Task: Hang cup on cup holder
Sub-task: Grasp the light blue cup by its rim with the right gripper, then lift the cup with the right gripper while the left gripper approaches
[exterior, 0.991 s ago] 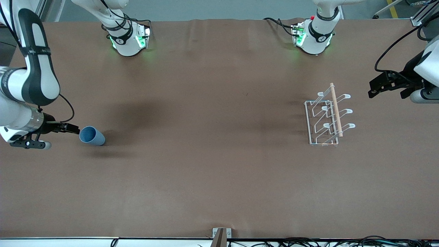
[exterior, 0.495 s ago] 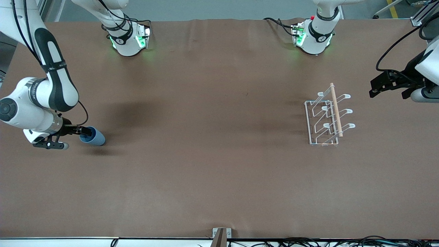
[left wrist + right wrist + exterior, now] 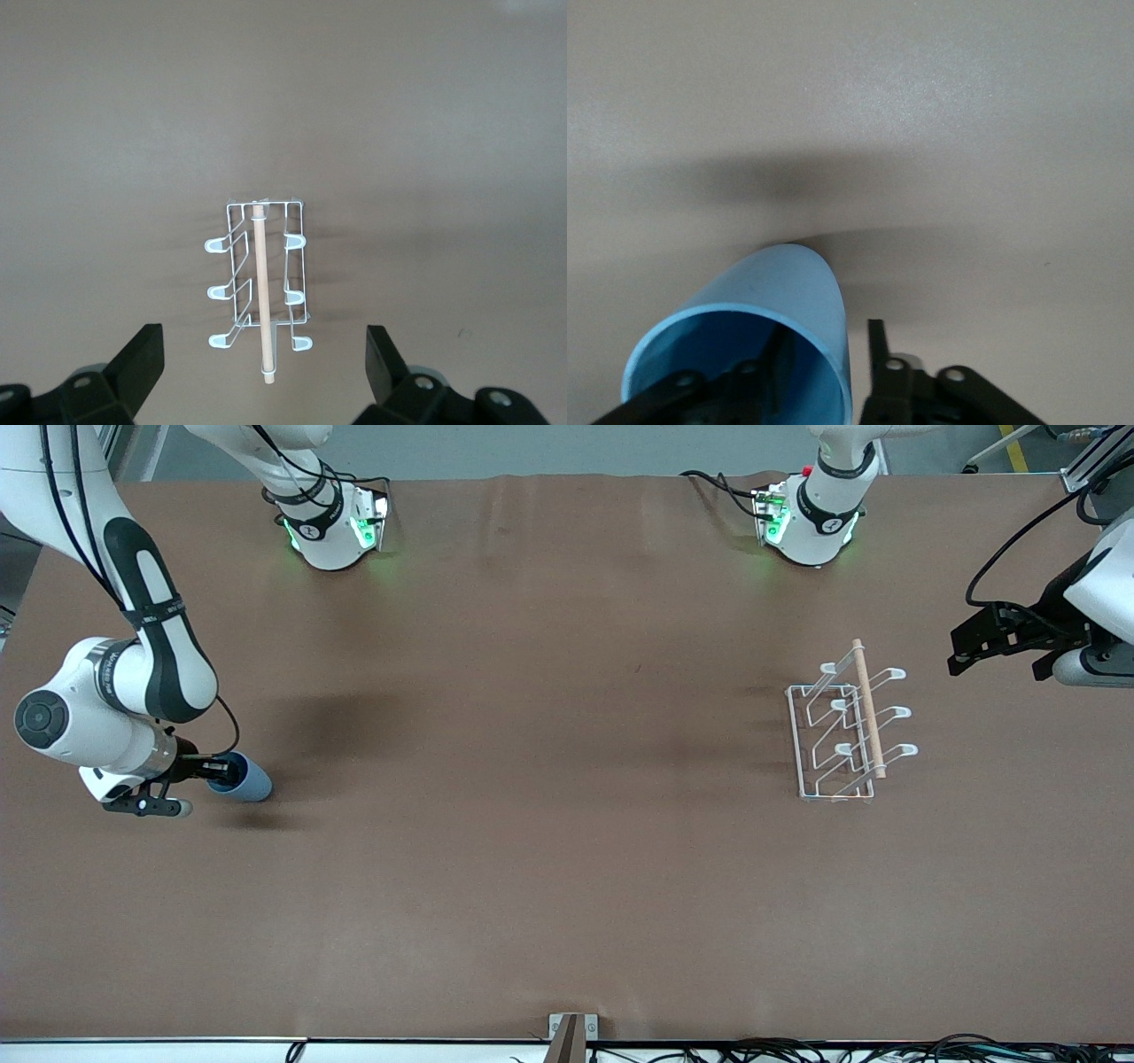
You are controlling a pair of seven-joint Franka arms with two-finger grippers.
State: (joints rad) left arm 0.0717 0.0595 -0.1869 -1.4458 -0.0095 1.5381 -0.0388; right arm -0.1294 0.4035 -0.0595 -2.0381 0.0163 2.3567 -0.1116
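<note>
Moved in since a second ago: right gripper (image 3: 215,769) at lower left of the front view, fingers (image 3: 879,341) closing astride the wall of the lying cup (image 3: 241,778); left gripper (image 3: 966,657) waiting spread near the holder (image 3: 846,722) at right.

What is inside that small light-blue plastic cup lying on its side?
One black finger of the right gripper reaches into the light-blue plastic cup's open mouth; the other sits outside its wall. The cup's deeper interior is dark and hidden.
</note>
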